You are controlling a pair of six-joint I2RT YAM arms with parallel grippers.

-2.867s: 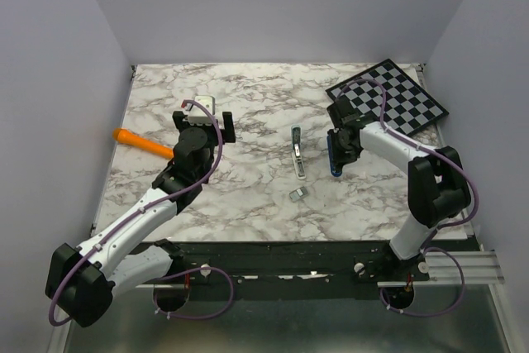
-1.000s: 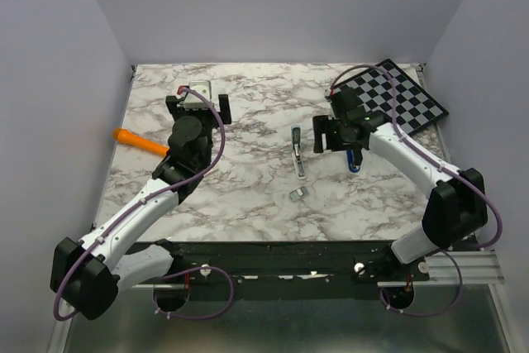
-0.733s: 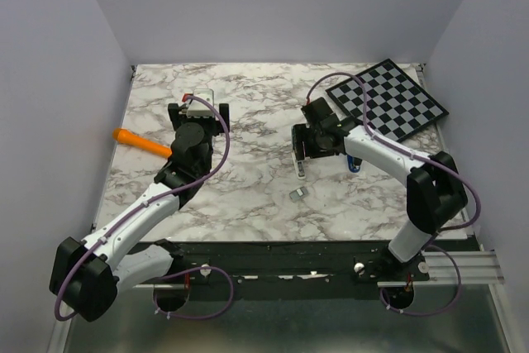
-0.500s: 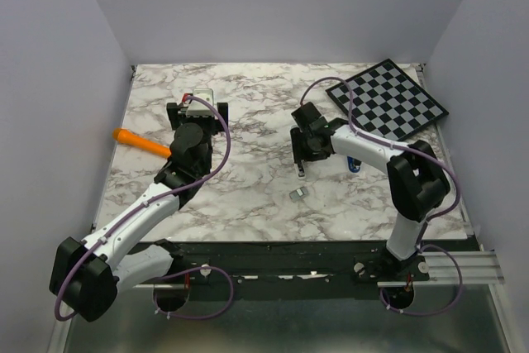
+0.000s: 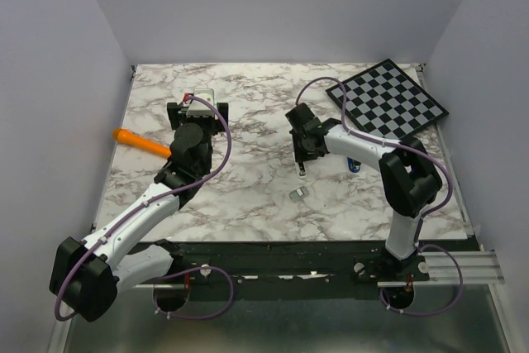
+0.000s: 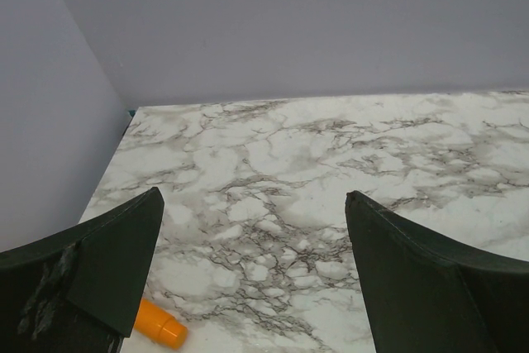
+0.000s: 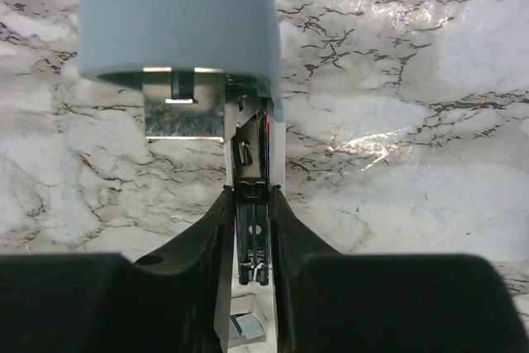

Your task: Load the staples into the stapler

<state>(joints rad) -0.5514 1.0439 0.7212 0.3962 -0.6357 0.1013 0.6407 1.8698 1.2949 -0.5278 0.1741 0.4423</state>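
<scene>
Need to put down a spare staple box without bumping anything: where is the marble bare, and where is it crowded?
Bare: the back strip between the left gripper and the checkerboard; the near middle between the left arm and the staples. Crowded: the centre, where the jaws of the right gripper pinch the stapler, staples just nearer, a blue piece beside.

Glossy marble-look table, stapler of shiny metal and matt light-blue plastic.

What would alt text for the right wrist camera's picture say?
The right gripper pinches the stapler by its silvery metal channel, light blue top swung open. A small staple block lies on the marble table nearby.
</scene>
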